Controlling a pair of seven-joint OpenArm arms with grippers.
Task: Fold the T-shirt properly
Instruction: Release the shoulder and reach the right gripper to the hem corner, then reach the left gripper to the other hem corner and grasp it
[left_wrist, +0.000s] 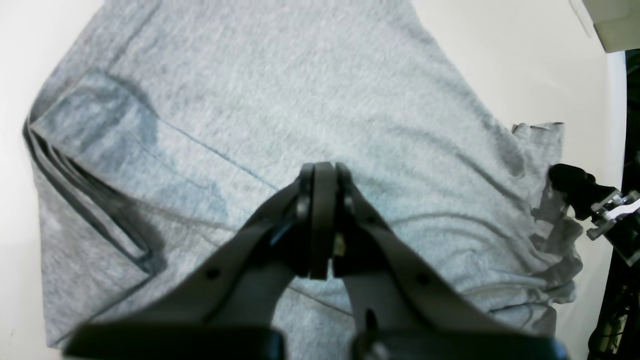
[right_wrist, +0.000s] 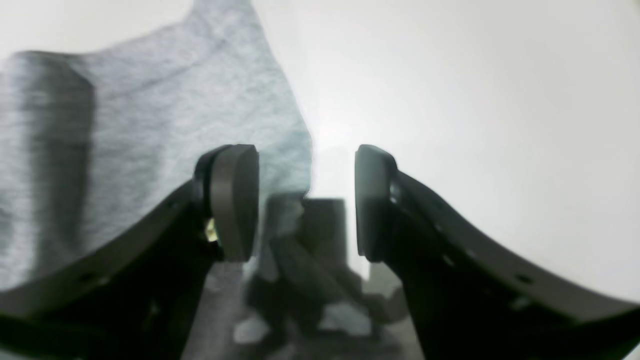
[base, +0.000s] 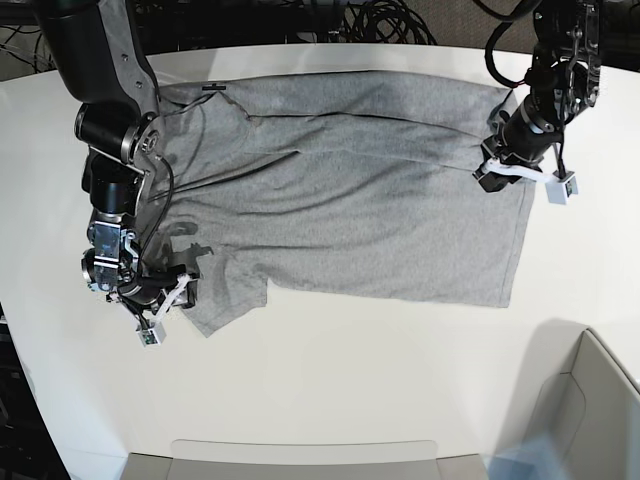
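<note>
One T-shirt (base: 350, 190), one table (base: 330, 380), and two grippers: left gripper (base: 487, 177), right gripper (base: 180, 278).

Heather-grey T-shirt (base: 360, 200) of soft, matt knitted cotton lies beneath the left claw (left_wrist: 322, 172), whose matt black plastic fingers contrast with the smooth, faintly glossy white bench (base: 330, 380).
</note>
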